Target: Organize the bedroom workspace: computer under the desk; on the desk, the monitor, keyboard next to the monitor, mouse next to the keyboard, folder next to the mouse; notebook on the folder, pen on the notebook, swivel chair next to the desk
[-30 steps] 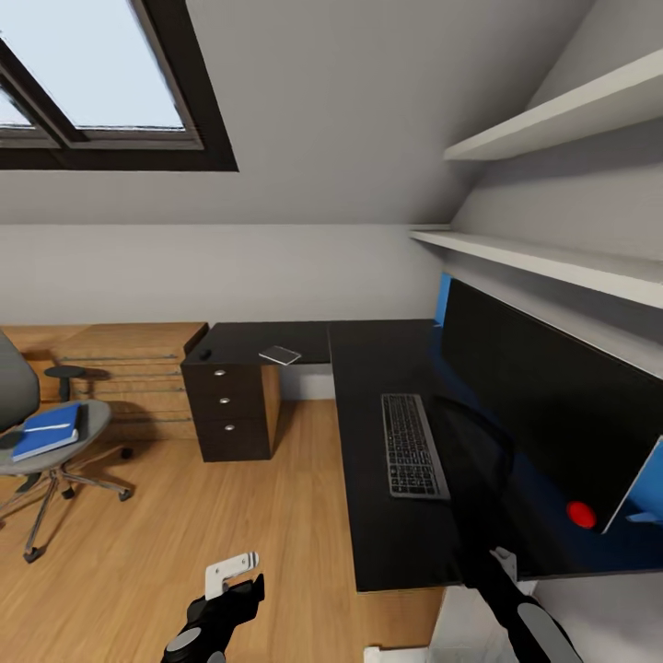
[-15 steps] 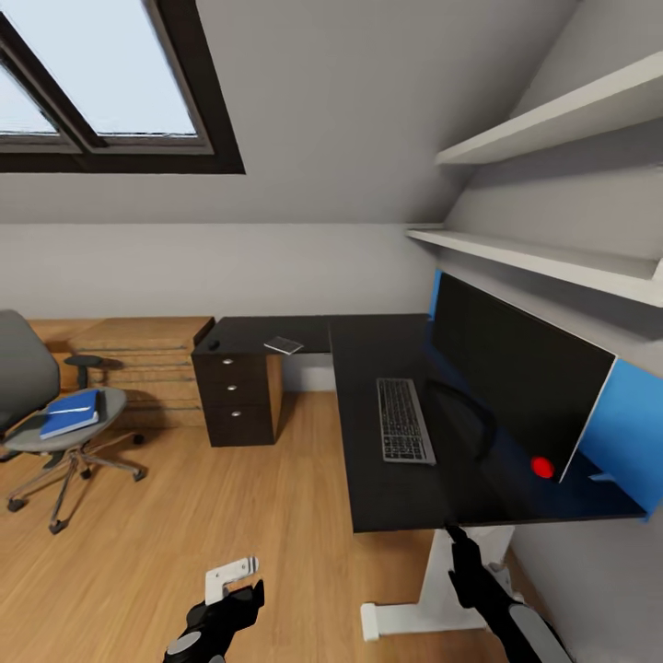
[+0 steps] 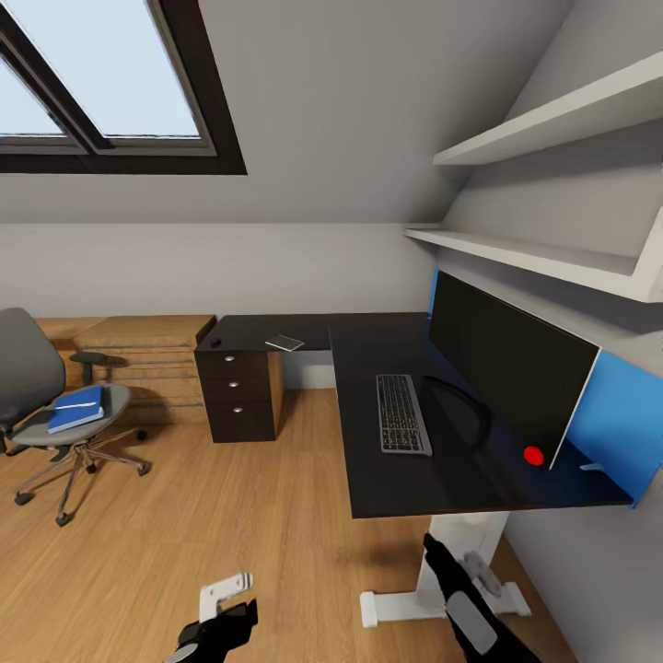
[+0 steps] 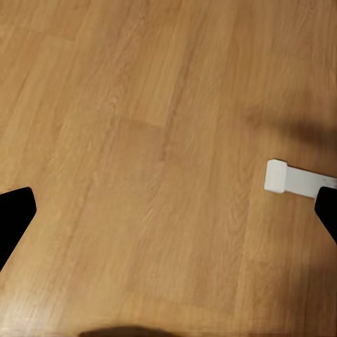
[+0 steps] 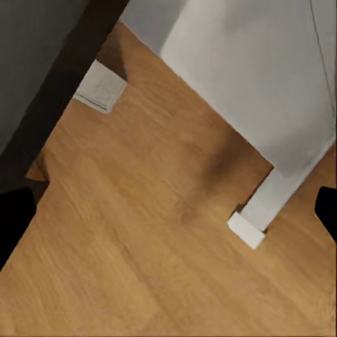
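Your left gripper (image 3: 224,603) hung low over the wooden floor (image 3: 230,516) with nothing between its two dark fingertips (image 4: 14,214), which sat far apart at the edges of its wrist view, so it was open and empty. Your right gripper (image 3: 440,552) was also low, just in front of the desk's white leg (image 3: 456,539), its fingertips (image 5: 14,214) likewise spread wide at the frame edges and gripping nothing. From the head view, the desk (image 3: 387,479) stretched ahead of you on your right, a glossy black L-shaped top with a blue back panel. On it stood the monitor (image 3: 511,364), its black screen facing the room and a small red dot at its near lower corner. You could see the keyboard (image 3: 401,413) lying flat on the desk just in front of the monitor, set apart from its stand. Farther along, dark drawers (image 3: 238,396) sat under the desk's far wing, with a small flat grey object (image 3: 284,343) on the top above them. Well apart, at your far left, the swivel chair (image 3: 51,405) stood on the floor with the blue folder (image 3: 76,409) lying on its seat. Behind the chair a low light-wood cabinet (image 3: 138,354) ran along the wall, under a skylight (image 3: 92,74), and two white shelves (image 3: 552,184) hung above the monitor.
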`<state>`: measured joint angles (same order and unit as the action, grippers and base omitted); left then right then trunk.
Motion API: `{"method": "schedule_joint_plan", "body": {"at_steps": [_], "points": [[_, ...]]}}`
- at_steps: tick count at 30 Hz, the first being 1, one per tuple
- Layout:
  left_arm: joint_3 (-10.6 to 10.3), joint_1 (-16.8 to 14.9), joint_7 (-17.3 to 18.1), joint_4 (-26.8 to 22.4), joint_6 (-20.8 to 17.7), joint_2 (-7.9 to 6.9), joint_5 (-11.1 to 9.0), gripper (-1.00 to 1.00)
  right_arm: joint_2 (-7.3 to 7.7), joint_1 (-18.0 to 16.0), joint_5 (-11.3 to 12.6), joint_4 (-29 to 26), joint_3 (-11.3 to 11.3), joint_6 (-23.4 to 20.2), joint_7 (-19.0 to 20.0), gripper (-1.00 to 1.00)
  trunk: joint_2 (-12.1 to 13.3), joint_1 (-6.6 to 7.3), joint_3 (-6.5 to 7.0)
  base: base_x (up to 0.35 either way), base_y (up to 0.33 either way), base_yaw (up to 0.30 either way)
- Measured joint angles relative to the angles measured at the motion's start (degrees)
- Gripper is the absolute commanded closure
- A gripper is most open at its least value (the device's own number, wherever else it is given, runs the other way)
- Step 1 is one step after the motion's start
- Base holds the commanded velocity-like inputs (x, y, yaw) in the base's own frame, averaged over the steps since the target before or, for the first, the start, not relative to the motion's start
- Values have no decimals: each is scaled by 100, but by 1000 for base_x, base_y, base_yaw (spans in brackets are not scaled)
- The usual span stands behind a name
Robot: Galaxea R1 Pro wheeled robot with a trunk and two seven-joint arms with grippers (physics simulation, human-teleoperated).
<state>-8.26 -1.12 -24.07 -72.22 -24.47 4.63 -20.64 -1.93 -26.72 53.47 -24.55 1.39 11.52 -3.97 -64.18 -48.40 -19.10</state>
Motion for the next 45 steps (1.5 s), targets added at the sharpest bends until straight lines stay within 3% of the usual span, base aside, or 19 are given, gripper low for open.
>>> {"method": "schedule_joint_plan", "body": {"at_steps": [4, 6, 8, 11, 14, 18, 23, 24, 27, 29, 45], "points": [[9, 1, 7, 696, 218, -7, 11, -100, -148, -37, -1085, 686, -8, 855, 5, -100, 0, 0, -1, 22, 48, 0], [6, 1, 7, 927, 404, -8, 21, -100, -161, -42, -1258, 953, -8, 955, 19, -100, 0, 1, 0, 98, 162, 0], [-18, 2, 5, 1480, 1028, -10, 36, -100, -181, -40, -1539, 1554, -24, 1120, 54, -100, 0, 1, -2, 155, 254, 0], [-24, 1, 5, 1950, 1357, -10, 48, -100, -201, -32, -1736, 1838, -14, 1313, 65, -100, -1, 2, 0, 169, 278, 0], [-25, -1, 13, 2594, 2109, -16, 52, -100, -244, -19, -2323, 2316, -21, 1723, 70, -100, -1, 2, 0, 177, 292, 0], [-22, -1, 12, 2892, 2520, -17, 66, -100, -316, -10, -2764, 2530, -12, 1816, 62, -100, -1, 2, -1, 180, 295, 0], [-20, -7, 11, 3099, 2628, -12, 178, -100, -463, -1, -2968, 2573, -14, 1837, 68, -100, 0, 2, 0, 175, 298, 0], [-20, -7, 11, 3101, 2635, -10, 180, -100, -540, 5, -3584, 2573, 3, 1837, 67, -100, 0, 2, 0, 144, 309, 0], [-20, -4, 11, 3108, 2632, -9, 181, -100, -606, 8, -3960, 2580, -6, 1834, 64, -100, 0, 2, 0, 141, 310, 19], [-20, -4, 12, 3172, 2630, -7, 180, -100, -726, 8, -4053, 2577, -7, 1837, 61, -100, -1, 2, 0, 216, 251, 267], [-26, -5, 14, 3278, 2622, -3, 181, -100, -736, 7, -4035, 2574, -22, 1844, 41, -100, -1, 3, 0, 266, 219, 276]]}}
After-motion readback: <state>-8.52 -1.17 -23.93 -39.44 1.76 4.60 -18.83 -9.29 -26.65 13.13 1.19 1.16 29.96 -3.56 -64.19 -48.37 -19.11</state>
